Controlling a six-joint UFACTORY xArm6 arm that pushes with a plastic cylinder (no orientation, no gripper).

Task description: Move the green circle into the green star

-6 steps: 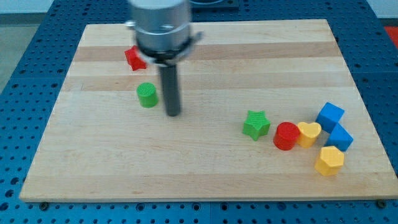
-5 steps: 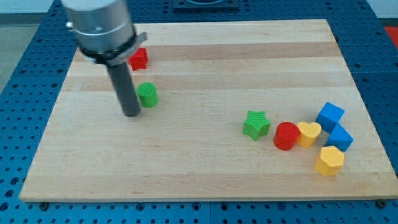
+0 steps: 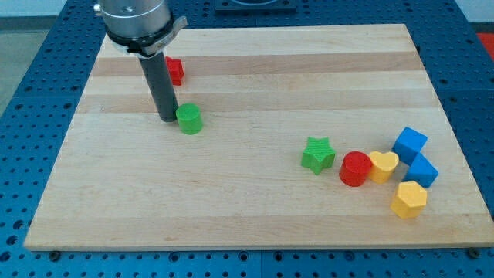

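The green circle [image 3: 189, 120] lies on the wooden board [image 3: 255, 193] left of centre. The green star [image 3: 317, 154] lies well to its right and a little lower, right of centre. My tip [image 3: 168, 117] is at the circle's left edge, touching it or nearly so. The dark rod rises from the tip to the arm's grey end at the view's top left.
A red block [image 3: 175, 71] lies just above the circle, partly hidden behind the rod. Right of the star sit a red circle [image 3: 355, 169], a yellow heart [image 3: 383, 166], two blue blocks [image 3: 409, 144] [image 3: 422, 171] and a yellow hexagon-like block [image 3: 408, 200].
My tip moved from the circle's right side around to its left side, then up against its left edge. The green circle has shifted slightly right and down.
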